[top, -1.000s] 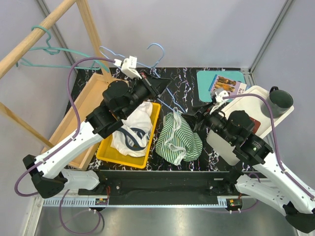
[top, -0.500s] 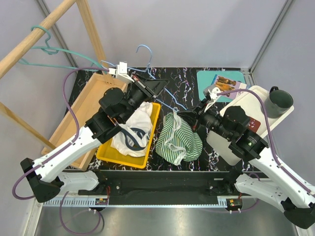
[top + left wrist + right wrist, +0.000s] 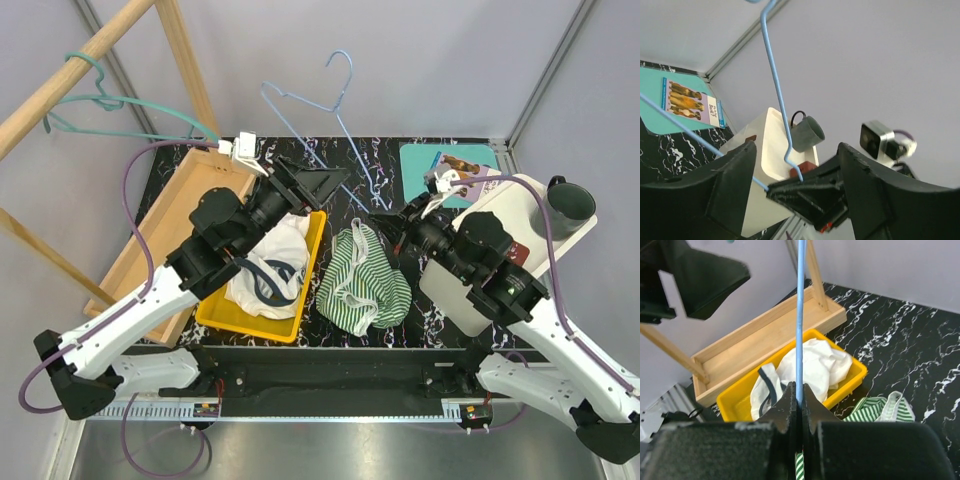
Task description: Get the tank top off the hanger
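Remaining: little, it is judged.
Tank top [image 3: 365, 285]: seen off the hanger [image 3: 800, 315], on the tabletop [image 3: 900, 340].
Right hand [image 3: 799, 390]: pinched on hanger wire.
Left hand [image 3: 796, 160]: spread, nothing held.

Soft, even light is coming from overhead, leaving only faint shadows on the surface [image 3: 385, 160]. In the wrist views the left pincer [image 3: 796, 172] and right pincer [image 3: 796, 405] are looming dark and blurred at 6 o'clock, while the hanger [image 3: 800, 315] is showing crisp
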Tool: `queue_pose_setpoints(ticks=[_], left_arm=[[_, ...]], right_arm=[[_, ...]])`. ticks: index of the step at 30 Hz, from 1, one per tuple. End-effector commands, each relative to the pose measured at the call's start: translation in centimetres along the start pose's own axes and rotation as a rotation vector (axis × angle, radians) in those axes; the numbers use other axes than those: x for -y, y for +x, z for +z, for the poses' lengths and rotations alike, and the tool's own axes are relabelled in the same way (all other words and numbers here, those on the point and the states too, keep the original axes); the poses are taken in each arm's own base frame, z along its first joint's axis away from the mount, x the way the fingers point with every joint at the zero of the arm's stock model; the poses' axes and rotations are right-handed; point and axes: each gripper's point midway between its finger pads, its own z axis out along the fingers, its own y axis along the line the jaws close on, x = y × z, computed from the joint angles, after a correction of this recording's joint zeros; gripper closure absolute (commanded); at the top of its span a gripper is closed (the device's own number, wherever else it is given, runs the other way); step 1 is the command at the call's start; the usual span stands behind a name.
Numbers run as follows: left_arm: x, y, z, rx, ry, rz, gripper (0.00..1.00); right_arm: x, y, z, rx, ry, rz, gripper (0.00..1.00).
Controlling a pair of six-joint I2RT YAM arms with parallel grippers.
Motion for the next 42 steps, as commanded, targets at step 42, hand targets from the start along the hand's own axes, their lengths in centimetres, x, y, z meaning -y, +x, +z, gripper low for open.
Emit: queue_pose_setpoints(ticks=[42], left_arm=[[-6.3, 5.1, -22.8, -0.217, 0.05, 0.199, 0.27]], right_arm=[[-8.2, -5.2, 29.8, -0.007, -0.443, -0.425, 1.0]])
